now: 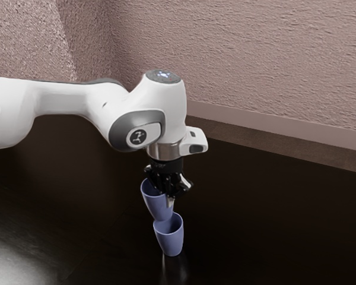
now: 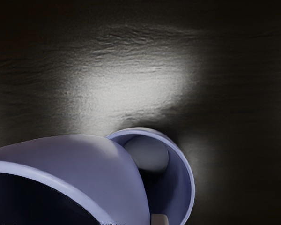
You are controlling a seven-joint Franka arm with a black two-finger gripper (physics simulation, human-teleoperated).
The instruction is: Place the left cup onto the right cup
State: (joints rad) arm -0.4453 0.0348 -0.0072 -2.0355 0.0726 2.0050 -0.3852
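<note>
The standing cup [image 1: 169, 236] [image 2: 178, 173] sits upright on the dark bench [image 1: 285, 225], mouth up. The base of the held cup [image 1: 154, 203] [image 2: 75, 178] is still above and to the left of that mouth. The held cup leans, its long axis slanting and its rim up toward the exterior view's left. The pincer [image 1: 168, 191] pinches its rim wall.

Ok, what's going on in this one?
The arm's gripper has its fingers shut on the rim of the held cup, a blue one that hangs tilted. Its base is just above and to the left of the mouth of the standing cup, a matching blue one upright on the dark table. From the wrist, the held cup partly covers the standing cup's opening. It is not yet released or sitting straight.
</note>
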